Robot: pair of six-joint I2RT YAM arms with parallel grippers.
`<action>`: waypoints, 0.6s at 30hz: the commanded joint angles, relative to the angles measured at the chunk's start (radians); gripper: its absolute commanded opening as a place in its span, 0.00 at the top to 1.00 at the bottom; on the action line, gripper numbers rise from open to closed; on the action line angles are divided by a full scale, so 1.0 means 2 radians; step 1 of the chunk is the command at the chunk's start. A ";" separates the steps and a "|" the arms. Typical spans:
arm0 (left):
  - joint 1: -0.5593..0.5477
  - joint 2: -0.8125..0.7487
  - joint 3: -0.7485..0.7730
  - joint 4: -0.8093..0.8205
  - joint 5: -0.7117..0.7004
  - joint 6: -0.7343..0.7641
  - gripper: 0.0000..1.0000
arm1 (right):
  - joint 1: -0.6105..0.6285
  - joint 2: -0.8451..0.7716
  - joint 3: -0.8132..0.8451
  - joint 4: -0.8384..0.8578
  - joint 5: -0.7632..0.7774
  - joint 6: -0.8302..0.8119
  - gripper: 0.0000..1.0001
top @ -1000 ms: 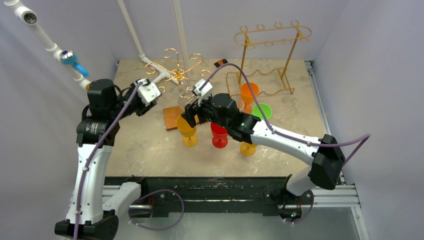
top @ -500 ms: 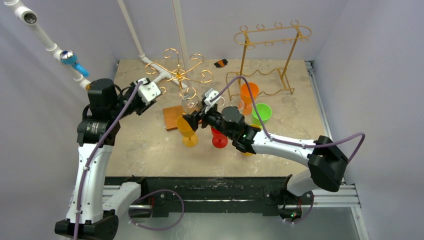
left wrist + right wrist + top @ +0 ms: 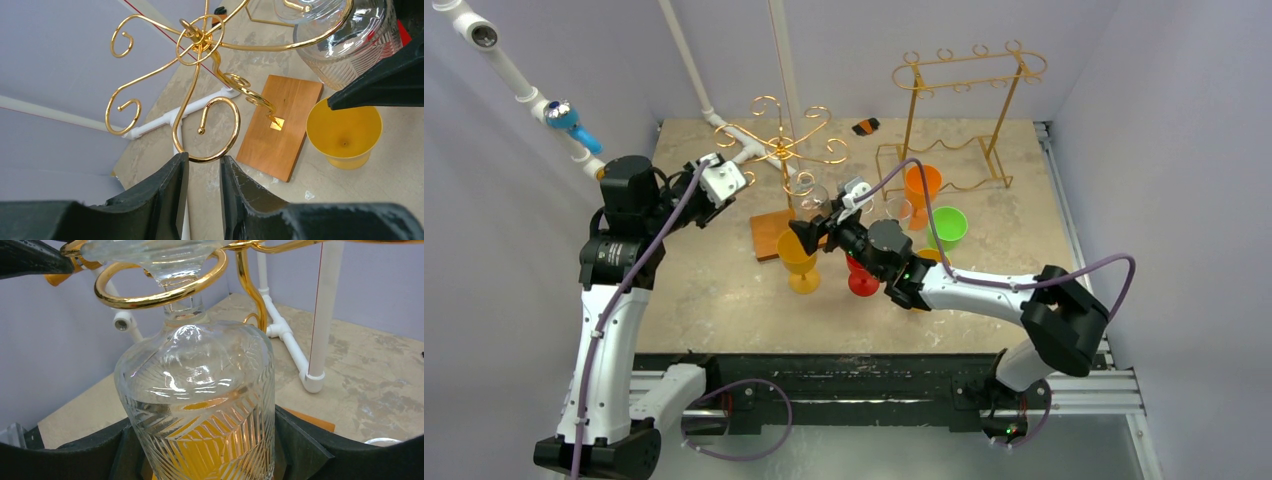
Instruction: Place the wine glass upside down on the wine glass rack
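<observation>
Above the sandy table (image 3: 714, 290), the right gripper (image 3: 200, 450) squeezes the wine glass (image 3: 200, 385). It is upside down, its stem in a ring at 5 o'clock on the gold rack (image 3: 195, 35). The left gripper (image 3: 201, 164) has its fingers nearly together. I cannot tell if they hold anything.

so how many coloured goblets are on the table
5 showing: yellow goblet by the wooden base, red goblet just right of it, orange goblet at the tall gold rack, green goblet nearer than that. The right arm partly hides the fifth, a yellow one.

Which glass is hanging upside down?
The clear cut glass in the right gripper, stem in a ring of the gold rack; the yellow, red, orange and green goblets stand upright.
</observation>
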 commanded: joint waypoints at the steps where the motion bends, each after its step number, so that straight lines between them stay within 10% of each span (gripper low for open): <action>1: -0.001 0.009 0.000 -0.007 -0.010 -0.011 0.69 | 0.001 0.008 0.012 0.059 0.021 0.027 1.00; 3: -0.001 0.009 0.002 -0.008 -0.011 -0.010 0.69 | 0.001 0.011 0.012 0.063 0.020 0.039 0.97; 9: -0.001 0.010 0.006 -0.010 -0.006 -0.010 0.68 | 0.001 0.021 0.012 0.055 0.031 0.059 0.37; 18: -0.001 0.010 0.014 -0.014 -0.012 -0.014 0.48 | 0.001 -0.014 -0.009 0.040 0.032 0.038 0.02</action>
